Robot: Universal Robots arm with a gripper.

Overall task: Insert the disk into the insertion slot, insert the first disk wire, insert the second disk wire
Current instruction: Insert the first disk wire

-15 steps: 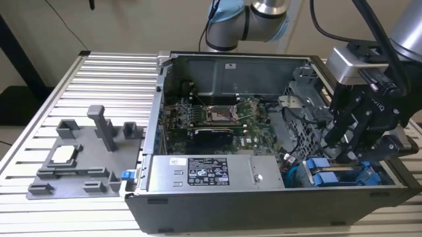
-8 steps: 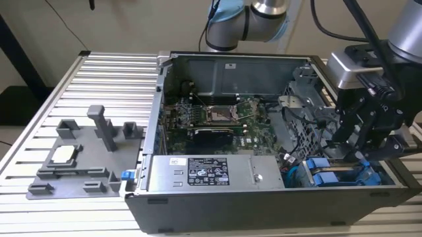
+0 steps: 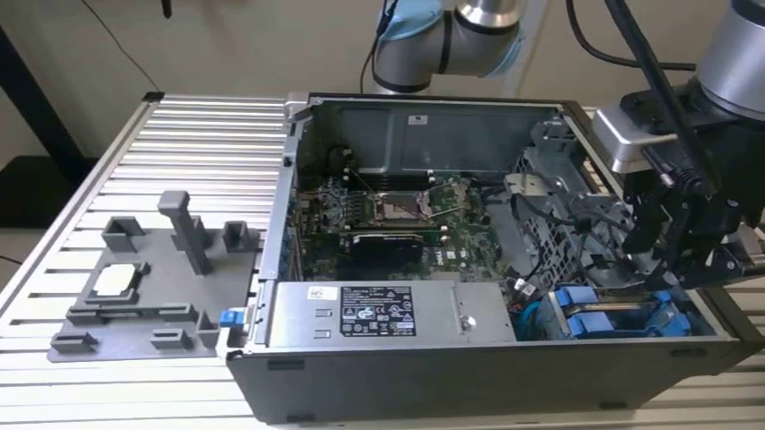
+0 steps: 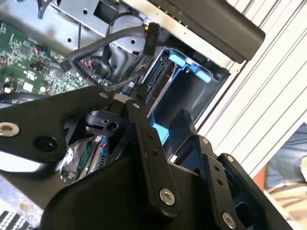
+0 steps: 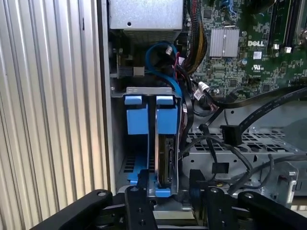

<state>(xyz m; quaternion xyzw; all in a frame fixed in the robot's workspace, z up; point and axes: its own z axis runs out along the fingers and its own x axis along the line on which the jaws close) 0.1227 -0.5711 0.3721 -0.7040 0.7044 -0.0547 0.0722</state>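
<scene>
Blue-framed disk point(image 5: 165, 153) stands on edge in the insertion slot point(image 5: 148, 90), first wrist view. Gripper point(image 5: 170, 190) fingers are apart, one either side of its near end; contact unclear. Black connector point(image 5: 230, 134) lies loose over the perforated cage point(image 5: 273, 142). Second wrist view: fingers spread, black cable plug point(image 4: 152, 36) near the blue frame. Exterior view: gripper low over the corner bay, exterior view's right of the power-supply box point(image 3: 365, 313).
</scene>
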